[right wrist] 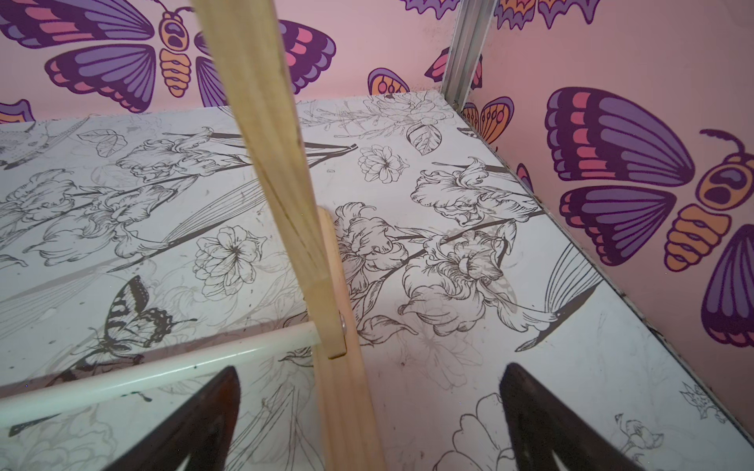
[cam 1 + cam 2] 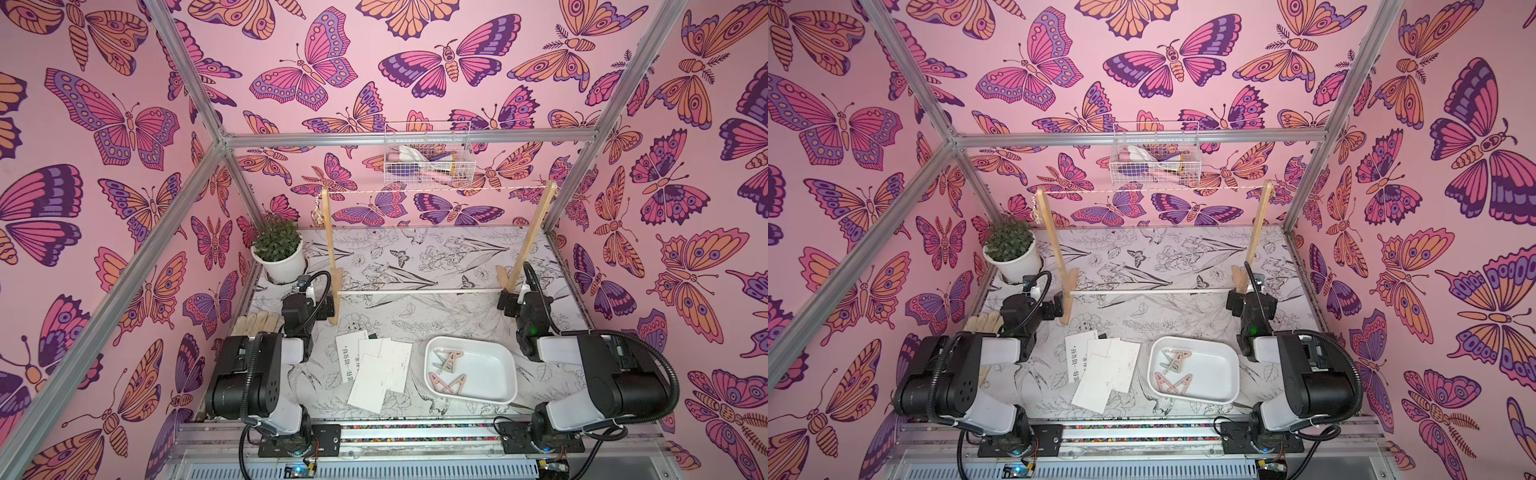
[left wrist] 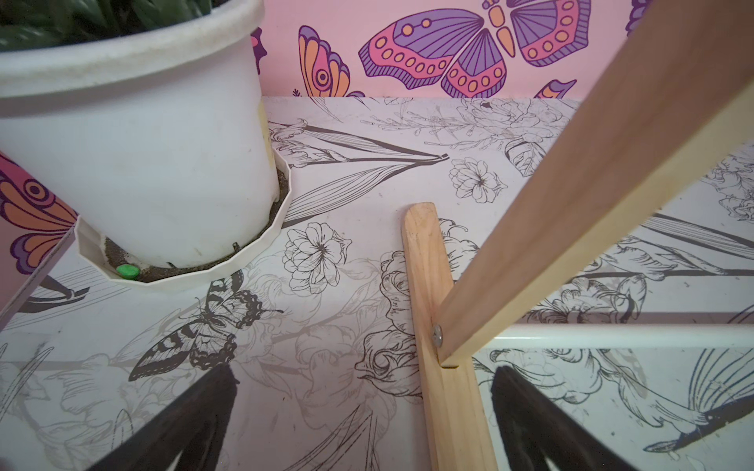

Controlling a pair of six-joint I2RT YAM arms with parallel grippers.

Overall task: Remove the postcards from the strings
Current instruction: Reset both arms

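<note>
The string [image 2: 436,191] [image 2: 1150,190] runs bare between the tops of the wooden rack's posts, with no card on it. Several postcards [image 2: 376,368] [image 2: 1102,372] lie overlapping on the table in front of the rack; one carries black Chinese writing [image 2: 347,353]. My left gripper [image 2: 328,306] [image 3: 365,369] is open low by the rack's left foot [image 3: 446,407], which lies between its fingers. My right gripper [image 2: 508,305] [image 1: 371,367] is open at the right foot [image 1: 347,407], likewise straddling it. Neither holds anything.
A white tray [image 2: 488,374] with pink and grey clothespins [image 2: 448,359] sits right of the cards. A potted plant [image 2: 282,257] stands at the back left, and a beige glove [image 2: 255,322] lies by the left arm. A wire basket [image 2: 428,160] hangs on the back wall. A white dowel [image 2: 415,292] joins the rack's feet.
</note>
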